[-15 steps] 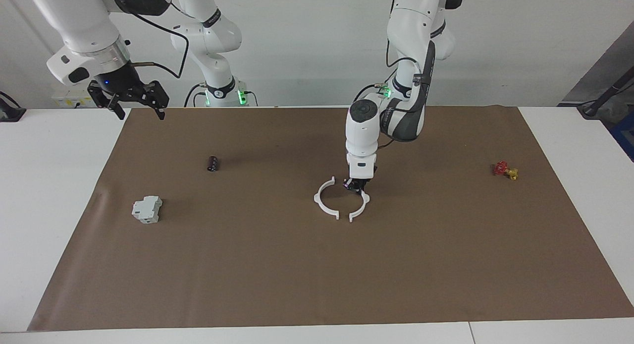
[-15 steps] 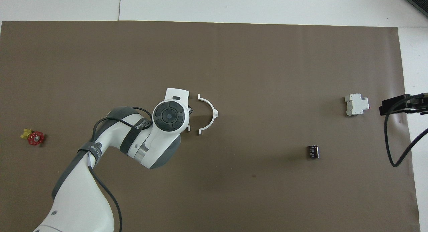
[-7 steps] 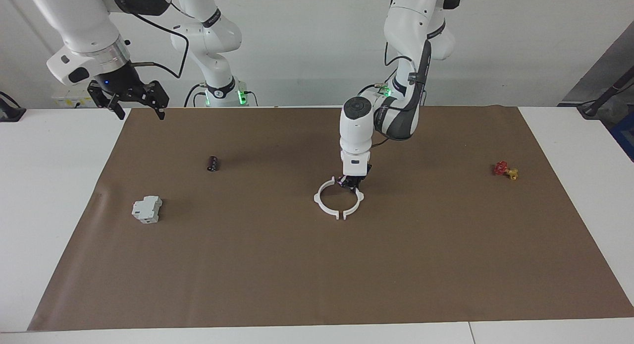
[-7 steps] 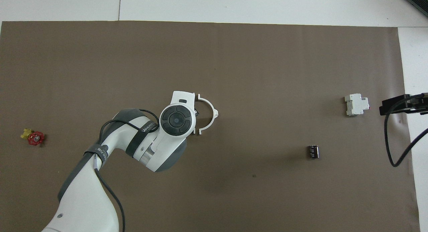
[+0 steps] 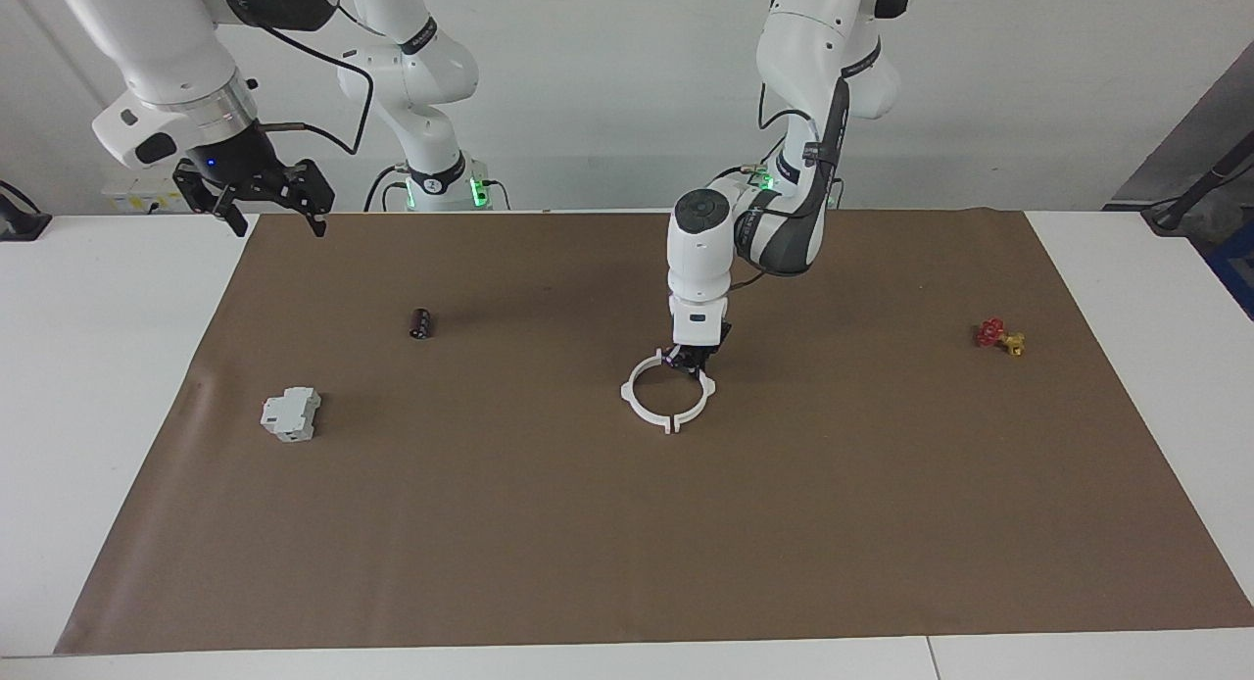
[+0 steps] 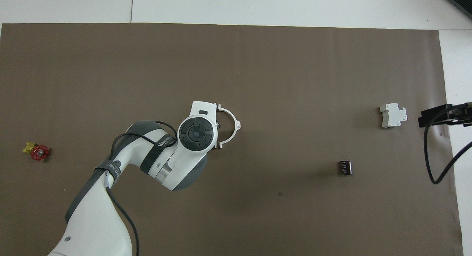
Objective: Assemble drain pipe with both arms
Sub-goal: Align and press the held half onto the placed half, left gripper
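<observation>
1. At the middle of the brown mat (image 5: 882,523) on the tabletop (image 5: 98,366), the two white half-rings of the drain pipe (image 5: 668,391) lay almost closed into one ring, a small gap still between the end tabs at the point farthest from the robots.
2. The left end effector (image 5: 692,361) was down at the ring's edge nearest the robots, clenched on the half-ring (image 5: 703,398) toward the left arm's end. In the overhead view the left arm's wrist (image 6: 196,132) covered most of that half, so only the other half-ring (image 6: 229,125) showed whole there.
3. The tabs nearest the robots showed beside the wrist, a small gap between them.
4. The right end effector (image 5: 266,198) hung released over the mat's edge at the right arm's end, well apart from the ring. That arm waited.
5. Judgement: the joining looked nearly done, the halves lying almost together. Left to do: close the gap at both joints, release, and withdraw. Any part for the right arm was not yet begun.
6. Untouched on the mat: a grey-white boxy block (image 5: 291,414) and a small dark cylinder (image 5: 421,323) toward the right arm's end, and a red-and-yellow valve (image 5: 998,336) toward the left arm's end.
</observation>
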You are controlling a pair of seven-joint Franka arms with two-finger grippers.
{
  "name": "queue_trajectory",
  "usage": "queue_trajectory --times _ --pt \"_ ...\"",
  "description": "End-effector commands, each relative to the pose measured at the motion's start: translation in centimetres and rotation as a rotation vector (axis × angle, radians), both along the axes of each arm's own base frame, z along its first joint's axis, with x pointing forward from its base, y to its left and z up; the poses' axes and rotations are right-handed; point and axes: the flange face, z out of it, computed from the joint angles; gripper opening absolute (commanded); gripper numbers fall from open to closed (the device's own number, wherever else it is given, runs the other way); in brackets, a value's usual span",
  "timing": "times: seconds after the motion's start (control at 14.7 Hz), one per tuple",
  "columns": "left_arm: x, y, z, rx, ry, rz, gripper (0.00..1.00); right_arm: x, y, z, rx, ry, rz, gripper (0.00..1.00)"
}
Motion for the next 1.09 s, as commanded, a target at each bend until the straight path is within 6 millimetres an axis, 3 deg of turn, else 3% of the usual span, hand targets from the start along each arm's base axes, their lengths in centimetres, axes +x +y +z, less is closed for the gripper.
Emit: queue_trajectory --times 0.0,1.02 --pt "0.3 -0.4 0.1 0.005 -0.024 0.004 0.00 -0.7 -0.2 0.1 -0.007 -0.012 -0.010 1.00" --pt "-0.5 -0.9 -0.9 -0.001 -0.026 -0.014 0.00 -0.7 -0.2 0.1 -0.007 -0.012 -0.008 1.00"
